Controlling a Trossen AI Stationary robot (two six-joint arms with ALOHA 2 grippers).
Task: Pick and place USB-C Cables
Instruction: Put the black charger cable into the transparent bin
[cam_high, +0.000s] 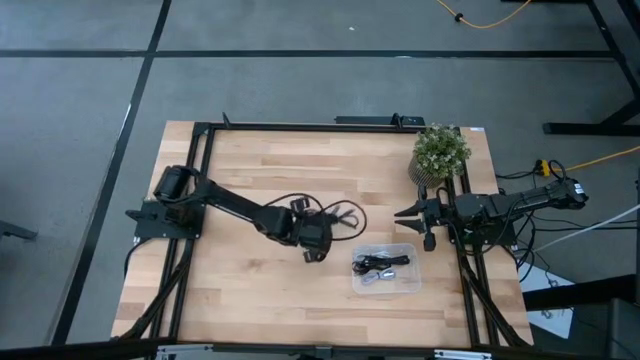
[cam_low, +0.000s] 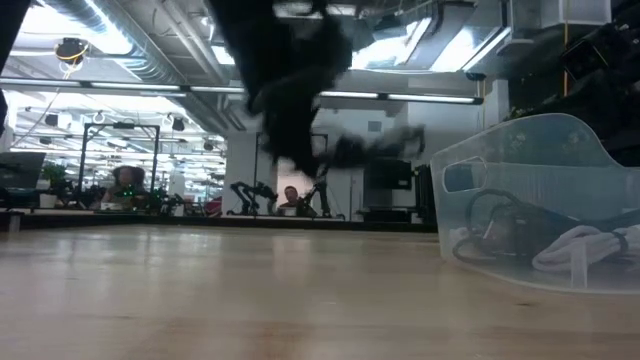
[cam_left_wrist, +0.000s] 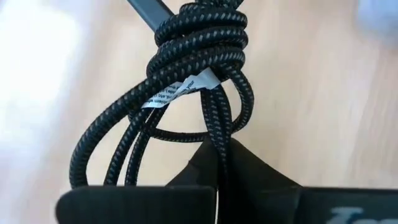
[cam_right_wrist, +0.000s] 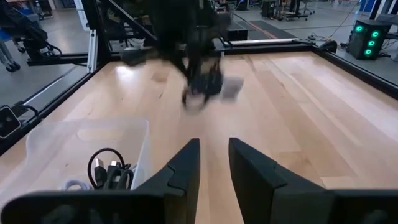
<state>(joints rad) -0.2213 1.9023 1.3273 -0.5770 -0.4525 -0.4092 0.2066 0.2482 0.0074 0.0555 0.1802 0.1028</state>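
Observation:
My left gripper (cam_high: 315, 240) is over the middle of the table, shut on a black braided USB-C cable (cam_left_wrist: 199, 43). The cable is a small bundle with its own end wound round the loops and a white label (cam_left_wrist: 180, 90). In the high view its loops (cam_high: 340, 212) spread beside the gripper. A clear plastic container (cam_high: 408, 285) sits to the right of that gripper, with black cables (cam_high: 378, 264) and a pale one (cam_low: 585, 245) lying in it. My right gripper (cam_right_wrist: 214, 155) waits open at the table's right edge, pointing left over the table. My left gripper pinches a few strands of the bundle's loose loops (cam_left_wrist: 217, 127) between its two fingers (cam_left_wrist: 255, 180), just below the wound part. The wound part and the label stand out beyond the fingertips. In the low view the bundle (cam_low: 370, 145) shows above the tabletop, lifted clear.
A small potted plant (cam_high: 440, 150) stands at the far right corner, close to my right arm. Black frame rails (cam_high: 200, 200) run along the table's left and right sides. Bare wood (cam_high: 260, 290) lies left of and in front of the container.

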